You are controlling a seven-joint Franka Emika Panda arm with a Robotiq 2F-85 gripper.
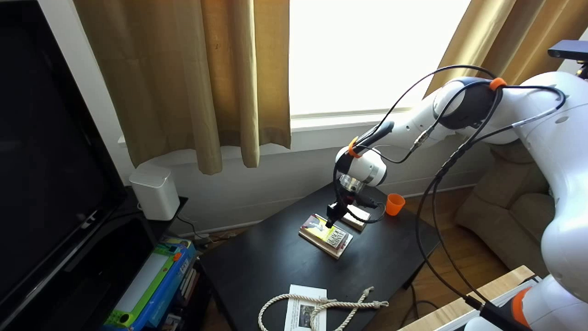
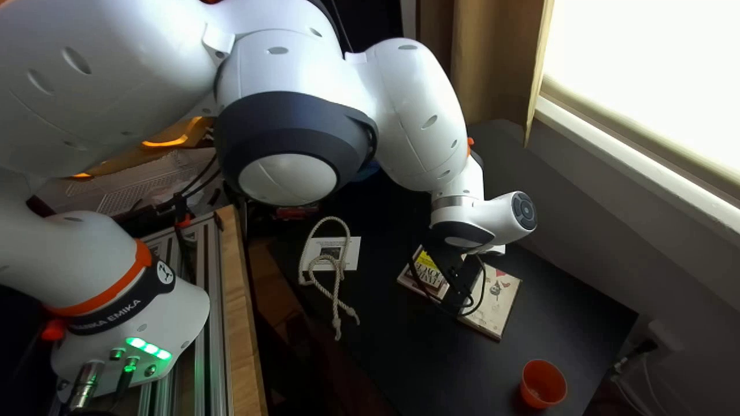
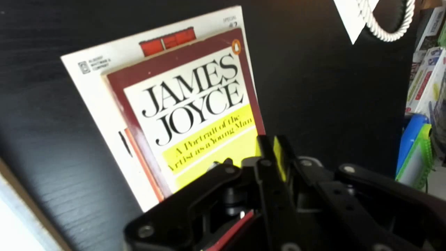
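Two stacked books (image 3: 174, 111) lie on the bench (image 3: 313, 87) near my end effector (image 3: 274, 138), its fingers (image 3: 266, 150) slightly apart and empty. This seems the aligning step; next likely calls for spreading wider.

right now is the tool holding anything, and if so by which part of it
Nothing appears held by the tool; A Portrait of the Artist as a Young Man lies flat on a larger white book.

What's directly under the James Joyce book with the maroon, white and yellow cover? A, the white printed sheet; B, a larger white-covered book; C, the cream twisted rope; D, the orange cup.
B, since in the wrist view the larger white-covered book sticks out from beneath the James Joyce book.
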